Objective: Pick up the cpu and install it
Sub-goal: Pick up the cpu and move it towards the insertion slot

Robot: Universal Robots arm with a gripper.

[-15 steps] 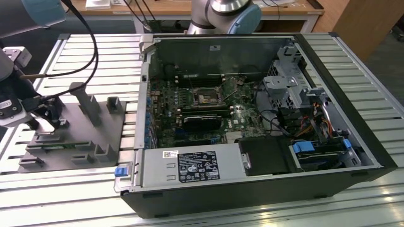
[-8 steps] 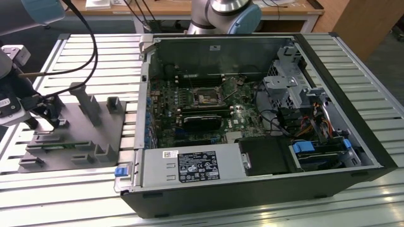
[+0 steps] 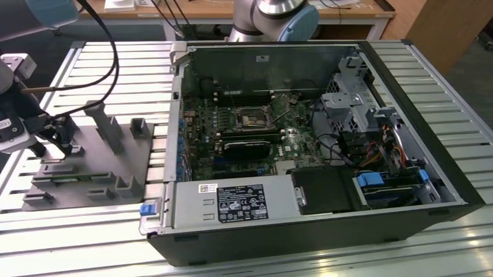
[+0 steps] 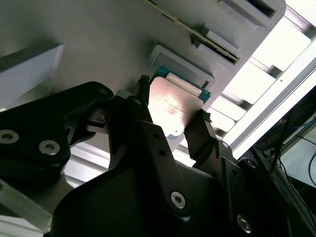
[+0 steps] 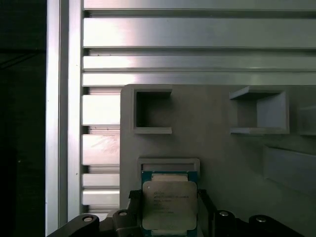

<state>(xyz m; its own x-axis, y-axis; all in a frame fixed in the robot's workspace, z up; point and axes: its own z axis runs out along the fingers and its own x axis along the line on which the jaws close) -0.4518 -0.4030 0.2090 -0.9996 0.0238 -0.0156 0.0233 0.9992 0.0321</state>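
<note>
The first wrist view's edge crops the cpu.

Arm showing silver-grey tubing, pale blue joint caps. Black cables looping off the wrist. Gripper wearing matte black jaws, silver screws studding them.

a table of long silvery aluminium slats, with narrow dark gaps between them, carries everything. at the exterior view's left a flat grey fixture plate lies directly on it, with upright posts and small open pockets on its top. just beside the plate, toward the exterior view's right, an open black computer case lies on its side on the slats, its inside facing up. in the first wrist view one rounded corner of the plate rests over the slats.
</note>
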